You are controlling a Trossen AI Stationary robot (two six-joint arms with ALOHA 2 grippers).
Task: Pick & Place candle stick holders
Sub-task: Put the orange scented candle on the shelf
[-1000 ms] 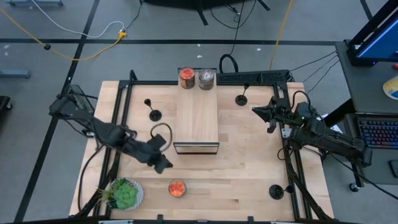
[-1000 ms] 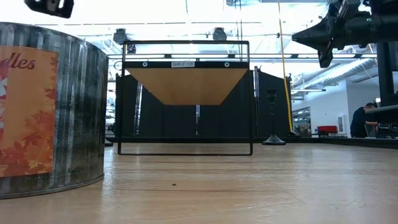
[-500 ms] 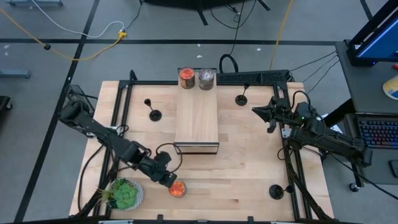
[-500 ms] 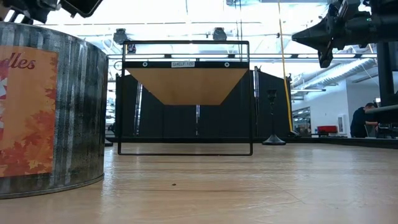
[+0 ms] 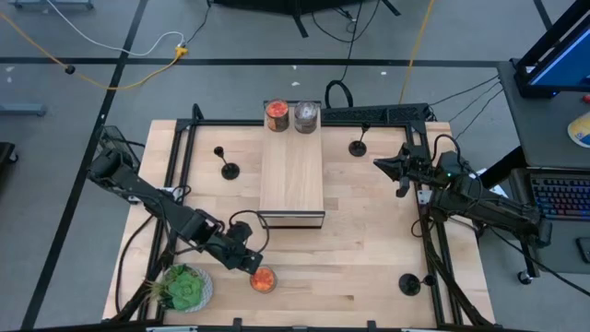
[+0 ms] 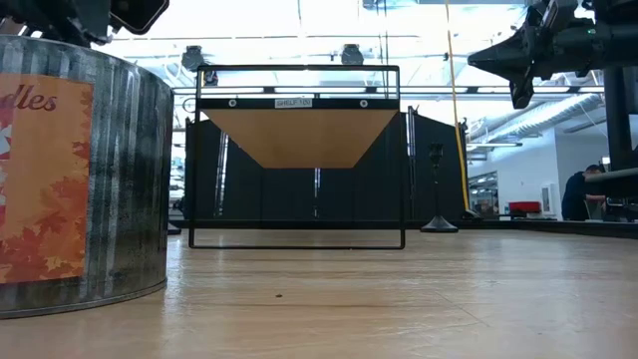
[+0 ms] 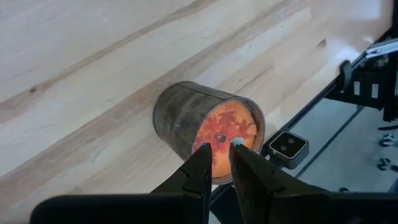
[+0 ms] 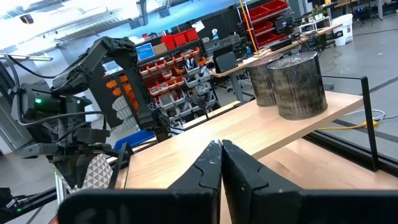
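Three black candle stick holders stand on their round bases: one left of the shelf (image 5: 228,169), one at the far right (image 5: 359,146), which also shows in the low view (image 6: 436,189), and one at the near right (image 5: 409,284). My left gripper (image 5: 249,265) is low over a short jar with a red top (image 5: 263,280), near the table's near edge. In the left wrist view (image 7: 220,147) its fingers are a narrow gap apart above that red top (image 7: 227,127). My right gripper (image 5: 379,164) is shut and empty, held high at the right (image 8: 219,145). My left gripper comes slanting down from the table's left onto the jar's red top (image 7: 214,134). I cannot tell whether its fingertips touch it. The jar stands upright on the table.
A wooden shelf in a black frame (image 5: 291,175) stands mid-table, with a red-topped jar (image 5: 277,115) and a silvery jar (image 5: 306,117) at its far end. A green plant in a bowl (image 5: 184,288) is at the near left. Black frame rails (image 5: 433,249) line the sides.
My left gripper has gone from beside the shelf's near left corner toward the table's near edge and down, ending over the red-topped jar. The jar and the holders have stayed put.
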